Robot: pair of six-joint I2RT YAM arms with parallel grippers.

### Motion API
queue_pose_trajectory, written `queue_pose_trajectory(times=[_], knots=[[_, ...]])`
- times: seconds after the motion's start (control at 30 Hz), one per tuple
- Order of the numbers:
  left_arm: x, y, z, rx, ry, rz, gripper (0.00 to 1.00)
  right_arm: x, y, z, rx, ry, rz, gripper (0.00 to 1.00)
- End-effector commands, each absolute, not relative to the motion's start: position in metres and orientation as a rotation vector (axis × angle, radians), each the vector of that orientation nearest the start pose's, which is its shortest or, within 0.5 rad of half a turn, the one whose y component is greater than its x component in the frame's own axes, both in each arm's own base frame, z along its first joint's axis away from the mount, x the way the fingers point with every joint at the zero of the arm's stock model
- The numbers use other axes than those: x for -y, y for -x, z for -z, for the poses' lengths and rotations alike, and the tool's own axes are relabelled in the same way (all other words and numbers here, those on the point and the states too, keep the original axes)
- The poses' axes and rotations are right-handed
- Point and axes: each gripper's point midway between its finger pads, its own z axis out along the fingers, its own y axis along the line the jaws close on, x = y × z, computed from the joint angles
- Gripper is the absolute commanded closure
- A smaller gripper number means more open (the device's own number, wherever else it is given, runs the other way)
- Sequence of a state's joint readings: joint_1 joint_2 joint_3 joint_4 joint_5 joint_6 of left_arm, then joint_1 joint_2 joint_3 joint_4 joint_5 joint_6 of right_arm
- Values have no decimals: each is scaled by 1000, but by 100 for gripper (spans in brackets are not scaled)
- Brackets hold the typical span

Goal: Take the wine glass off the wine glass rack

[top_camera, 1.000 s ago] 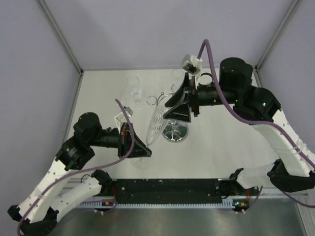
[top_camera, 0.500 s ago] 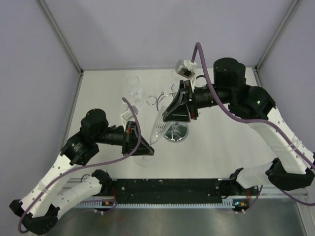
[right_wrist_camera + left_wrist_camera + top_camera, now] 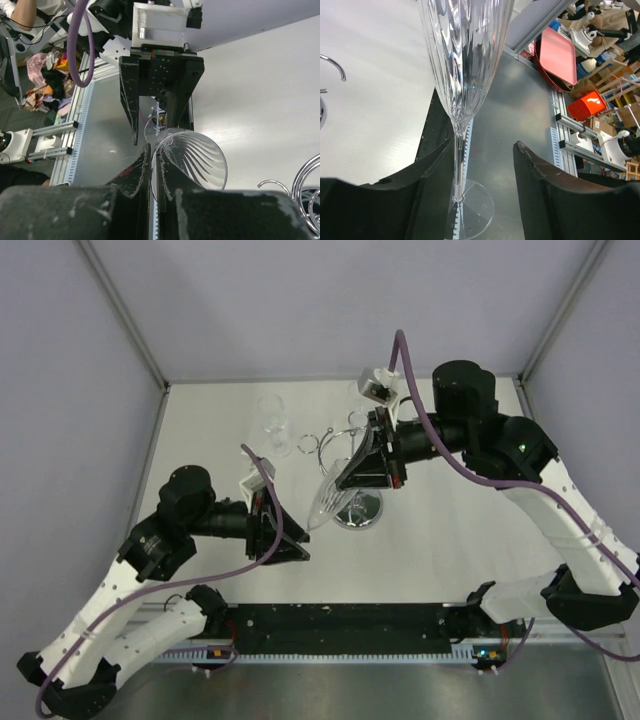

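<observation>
The ribbed clear wine glass (image 3: 328, 496) hangs tilted in the air between both arms, its foot toward the left arm. My right gripper (image 3: 342, 484) is shut on the wall of the wine glass (image 3: 196, 156) at its rim, one finger inside the bowl and one outside (image 3: 154, 150). My left gripper (image 3: 484, 146) is open around the stem; the stem lies against the left finger (image 3: 437, 170), with the round foot below it. The chrome wine glass rack (image 3: 357, 510) stands under the right gripper, its hooks (image 3: 320, 445) to the left.
Two more clear glasses (image 3: 272, 426) stand on the white table behind the rack, and another one (image 3: 358, 392) is near the back edge. The black rail (image 3: 340, 625) runs along the near edge. Grey walls close in the left, right and back sides.
My right gripper has closed on the glass rim. My left gripper has opened off the stem. The glass has shifted slightly down.
</observation>
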State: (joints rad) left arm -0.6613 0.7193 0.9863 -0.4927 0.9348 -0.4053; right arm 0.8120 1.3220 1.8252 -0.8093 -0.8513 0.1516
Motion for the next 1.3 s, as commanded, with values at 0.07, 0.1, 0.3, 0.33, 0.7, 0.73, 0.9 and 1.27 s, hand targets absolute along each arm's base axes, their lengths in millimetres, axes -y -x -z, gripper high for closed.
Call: queue_pose_trajectory(times=[0.07,0.1,0.3,0.33,0.7,0.73,0.9,1.27], knots=[[235,-72,-343,-1670,-963,1441,38,-293,-104,-447,-1587,1225,-1393,100],[235,-75,-344,-1671,-950,1421,37,-290,-104,-444,-1599,1221,-1387,100],[220,-115,-345,-1729,-743,1173,37,-263,-104,-426,-1702,1175,-1238,100],[217,-120,-346,-1730,-713,1141,37,-257,-104,-421,-1736,1165,-1202,100],[215,-126,-347,-1712,-694,1106,37,-196,-157,-362,-2059,792,-681,100],[214,-126,-347,-1712,-691,1103,38,-189,-164,-359,-2080,743,-626,100],[213,-130,-339,-1731,-672,1089,38,-157,-204,-343,-2155,512,-329,100],[211,-141,-323,-1767,-632,1033,38,-111,-303,-322,-2137,165,-35,100]])
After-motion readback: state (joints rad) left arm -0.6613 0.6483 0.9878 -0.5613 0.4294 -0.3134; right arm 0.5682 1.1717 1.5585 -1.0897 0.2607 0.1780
